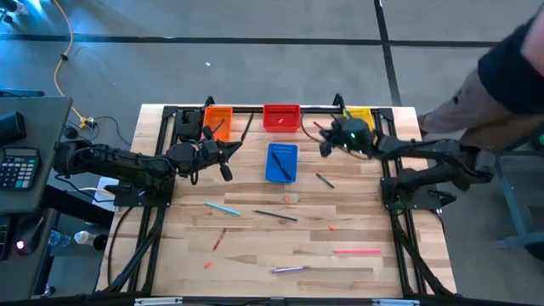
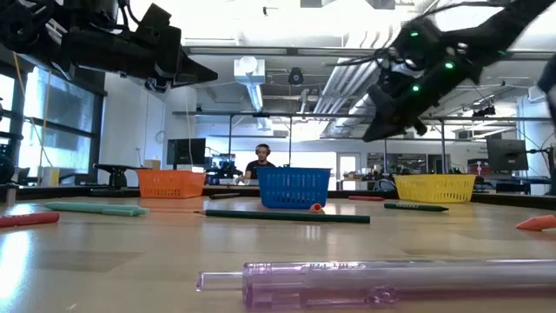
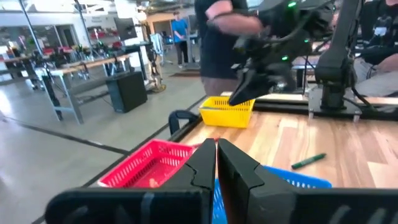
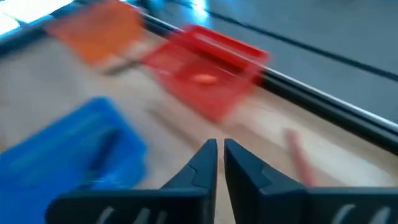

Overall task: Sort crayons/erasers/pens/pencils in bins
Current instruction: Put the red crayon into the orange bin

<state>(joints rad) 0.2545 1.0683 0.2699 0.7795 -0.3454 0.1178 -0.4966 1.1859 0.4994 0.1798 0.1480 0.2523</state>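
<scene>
My right gripper point(image 1: 325, 146) hangs in the air just beside the blue bin point(image 1: 281, 161), on its yellow-bin side, w/ fingers nearly pressed together and nothing between them in my wrist view. My left gripper point(image 1: 226, 167) hovers on the blue bin's other side, near the orange bin point(image 1: 217, 120), fingers pressed together, empty too.

Task things vs the blue bin: red bin point(image 1: 281, 116) sits just behind it, yellow bin point(image 1: 360, 116) further along the back edge. A dark pencil point(image 1: 325, 179) lies near it toward my right arm; another dark pencil point(image 1: 275, 215) and a teal pen point(image 1: 221, 207) lie in front of it on the counter point(image 1: 374, 225). A pink pen point(image 1: 357, 251) and a clear purple pen point(image 1: 289, 269) are well in front, near the counter's front edge. Small orange-red bits point(image 1: 331, 227) also lie in front.

Risks, my guess: both arms flank the same bin, so a reach across could clip the other arm or knock the light bin. Thin pencils lie flat, so shut fingers would skid over them or push them away; I'd need to open first.

Hard to tell: my right wrist view is smeared. Bin contents mostly unclear; something orange-red point(image 4: 202, 78) lies in the red bin, a dark stick in the blue one. Can't tell crayon from eraser among the small bits.
</scene>
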